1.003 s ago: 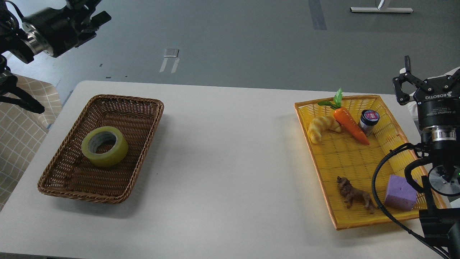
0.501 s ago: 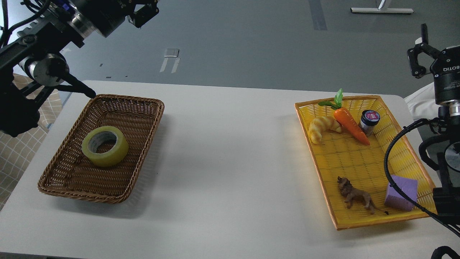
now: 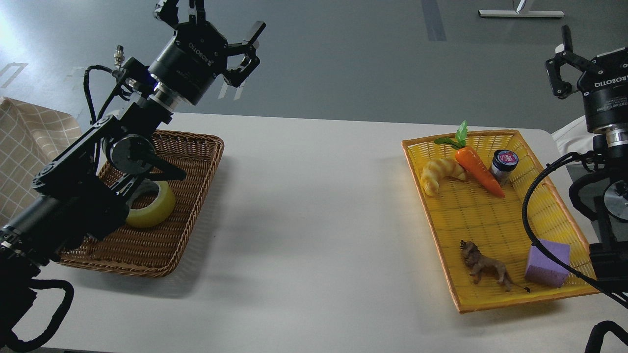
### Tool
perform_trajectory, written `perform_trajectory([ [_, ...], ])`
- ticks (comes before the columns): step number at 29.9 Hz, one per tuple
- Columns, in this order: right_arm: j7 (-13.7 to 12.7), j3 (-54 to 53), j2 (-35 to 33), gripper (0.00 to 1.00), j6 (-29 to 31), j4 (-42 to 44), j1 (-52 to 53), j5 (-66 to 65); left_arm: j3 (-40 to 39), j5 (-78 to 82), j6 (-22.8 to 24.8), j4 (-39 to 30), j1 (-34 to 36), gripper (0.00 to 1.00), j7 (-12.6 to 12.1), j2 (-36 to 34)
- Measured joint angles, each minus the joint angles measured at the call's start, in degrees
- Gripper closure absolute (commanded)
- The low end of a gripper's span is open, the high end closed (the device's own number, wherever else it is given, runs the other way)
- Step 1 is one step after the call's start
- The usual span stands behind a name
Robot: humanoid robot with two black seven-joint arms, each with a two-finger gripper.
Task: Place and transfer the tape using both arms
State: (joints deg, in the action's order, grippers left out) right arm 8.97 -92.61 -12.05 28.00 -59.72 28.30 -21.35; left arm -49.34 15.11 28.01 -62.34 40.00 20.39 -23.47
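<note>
The tape (image 3: 158, 208), a yellow roll with a grey-white core, lies flat in the brown wicker basket (image 3: 198, 162) at the table's left. My left arm crosses in front of it and hides its left half. My left gripper (image 3: 216, 19) is open and empty, held high above and beyond the basket's far edge, well away from the tape. My right gripper (image 3: 603, 49) is raised at the right edge, beyond the yellow tray's far right corner. One finger (image 3: 566, 39) stands wide of the body, so it reads as open and empty. Its other finger is cut off by the frame.
A yellow tray (image 3: 441, 245) on the right holds a croissant (image 3: 439, 174), a carrot (image 3: 476, 169), a small jar (image 3: 504, 164), a toy lion (image 3: 485, 268) and a purple foam cube (image 3: 548, 262). Bare white table (image 3: 314, 206) lies between basket and tray. My right arm's cables hang over the tray's right side.
My left arm has swung in from the left over the basket and now covers part of the tape, with its gripper turned to show open fingers. My right gripper has risen and shifted slightly.
</note>
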Motion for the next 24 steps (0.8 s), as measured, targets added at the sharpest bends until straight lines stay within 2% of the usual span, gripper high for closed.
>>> perform_trajectory([
  [11, -0.2, 2.4, 0.7, 0.0, 0.0, 2.7, 2.3, -0.1, -6.8, -0.1, 0.0, -0.6, -1.5, 0.02, -0.1, 1.3],
  [18, -0.4, 2.5, 4.4, 0.0, 0.0, 2.9, 2.3, -0.2, -9.4, -0.1, 0.0, -1.4, -3.2, 0.02, -0.4, 2.5],
  [24, -4.5, 3.2, 4.7, 0.0, 0.0, 2.8, 2.4, -0.8, -9.7, -0.1, 0.0, -1.7, -4.6, 0.02, -0.4, 3.4],
])
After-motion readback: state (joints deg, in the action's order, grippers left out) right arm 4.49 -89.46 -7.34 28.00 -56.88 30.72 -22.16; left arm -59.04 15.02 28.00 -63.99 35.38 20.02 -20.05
